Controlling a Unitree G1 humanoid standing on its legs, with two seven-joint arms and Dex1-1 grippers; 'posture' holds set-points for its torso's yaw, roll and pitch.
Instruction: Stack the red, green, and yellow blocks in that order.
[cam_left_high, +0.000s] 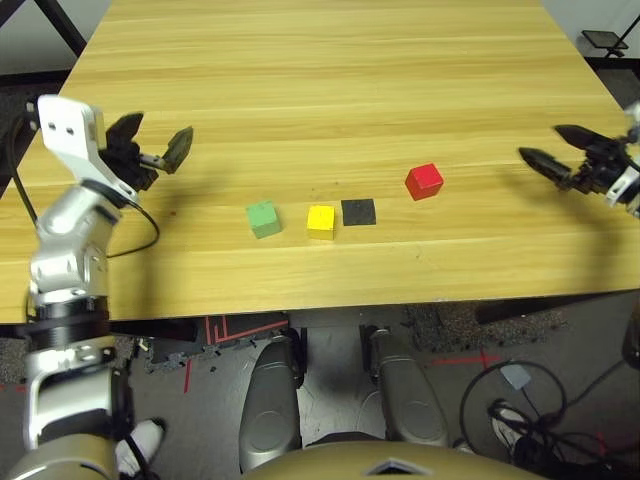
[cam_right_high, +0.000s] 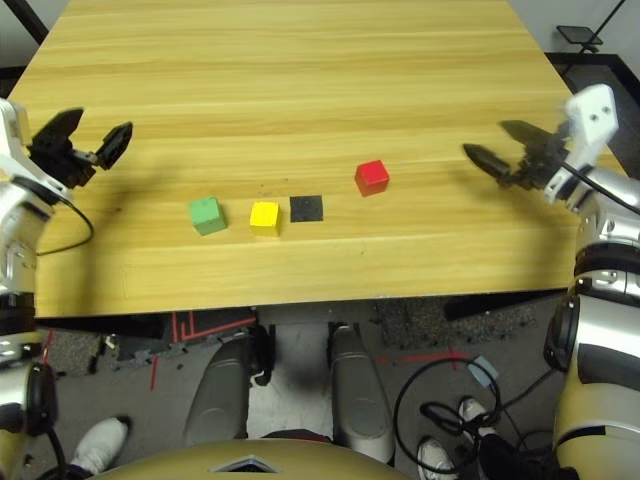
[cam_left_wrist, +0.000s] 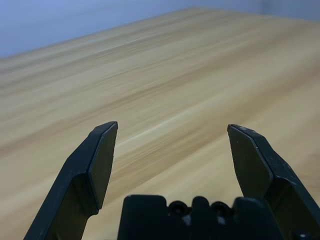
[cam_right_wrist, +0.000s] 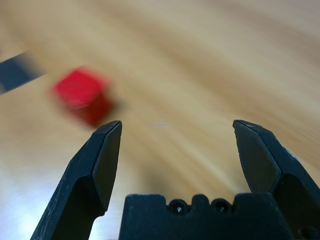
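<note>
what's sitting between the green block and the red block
The yellow block and black patch, as the left eye view shows.

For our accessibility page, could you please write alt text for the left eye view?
Green cube, yellow cube, flat black square patch and red cube lie apart, left to right, on a wooden table. Open, empty robot grippers, left and right, hover at either side.

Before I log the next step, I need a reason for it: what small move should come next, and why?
Probably ease the open, empty right gripper toward the red block: red is named first, stands apart from the green block and yellow block, and lies nearest that gripper.
</note>
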